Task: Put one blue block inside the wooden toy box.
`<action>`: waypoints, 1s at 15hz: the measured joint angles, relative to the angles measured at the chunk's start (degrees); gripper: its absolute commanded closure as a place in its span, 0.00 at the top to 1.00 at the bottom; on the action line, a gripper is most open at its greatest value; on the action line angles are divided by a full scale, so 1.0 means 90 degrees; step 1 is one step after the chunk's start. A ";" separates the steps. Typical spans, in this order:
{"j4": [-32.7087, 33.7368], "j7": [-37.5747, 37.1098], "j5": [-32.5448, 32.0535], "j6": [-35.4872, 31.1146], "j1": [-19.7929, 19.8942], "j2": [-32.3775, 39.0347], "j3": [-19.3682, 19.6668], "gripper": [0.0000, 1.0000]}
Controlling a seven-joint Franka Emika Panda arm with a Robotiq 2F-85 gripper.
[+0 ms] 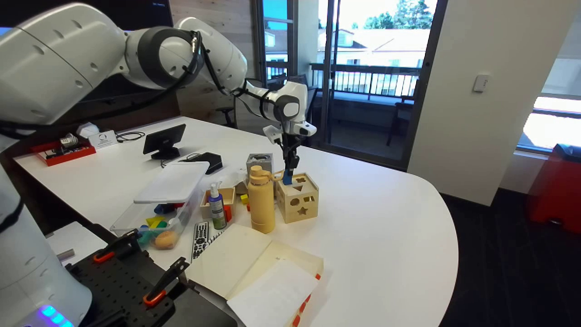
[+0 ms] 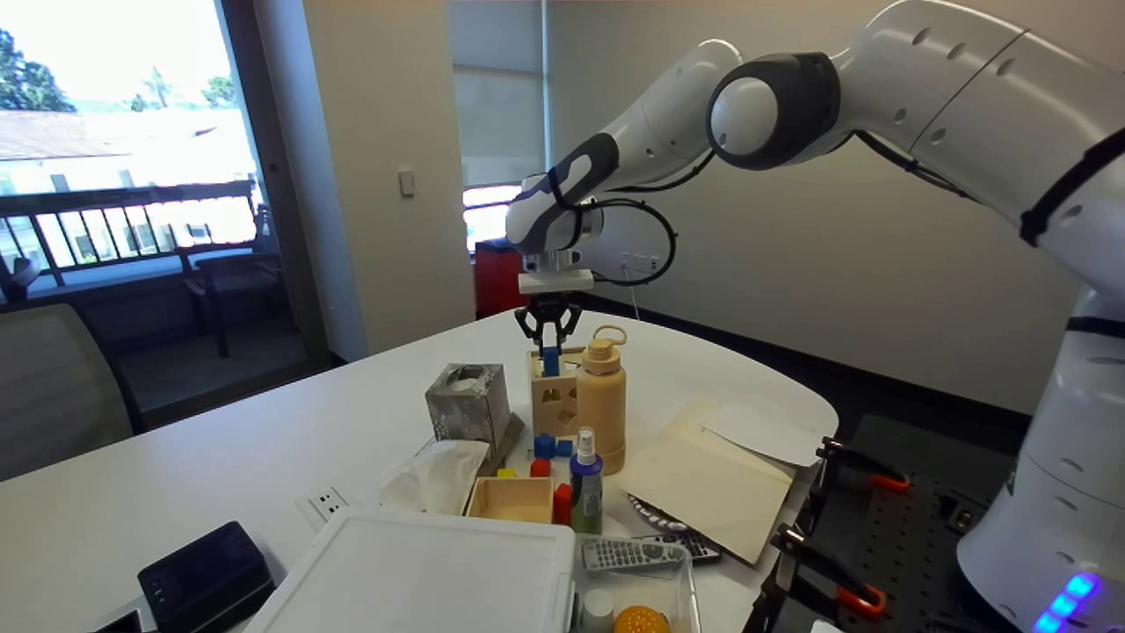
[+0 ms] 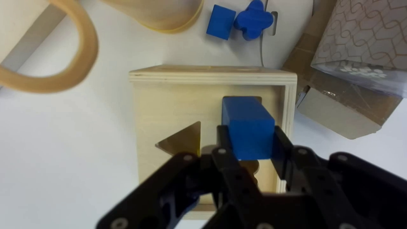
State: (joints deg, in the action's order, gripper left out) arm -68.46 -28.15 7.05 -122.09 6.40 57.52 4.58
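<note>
The wooden toy box stands on the white table and shows in both exterior views. In the wrist view its top has a triangular hole and other cut-outs. My gripper is shut on a long blue block, one finger on each side. The block stands upright at the box's top, also in an exterior view. Its lower end is over a dark-edged hole; I cannot tell whether it has entered. Two more blue blocks, a square-faced one and a flower-shaped one, lie beside the box.
A yellow bottle with a loop handle stands close to the box. A tissue box and cardboard are on another side. A spray bottle, small wooden tray, lidded plastic bin and open folder lie nearby.
</note>
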 measured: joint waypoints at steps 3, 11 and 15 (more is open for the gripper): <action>0.0041 0.0000 0.0000 -0.0003 -0.0007 0.0113 0.0000 0.09; 0.0141 -0.0003 0.0031 -0.0019 -0.0017 0.0281 -0.0003 0.75; 0.0194 0.0000 0.0172 -0.0068 -0.0017 0.0228 -0.0014 1.00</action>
State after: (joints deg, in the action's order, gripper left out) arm -66.72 -28.15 8.59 -122.70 6.25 59.57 4.46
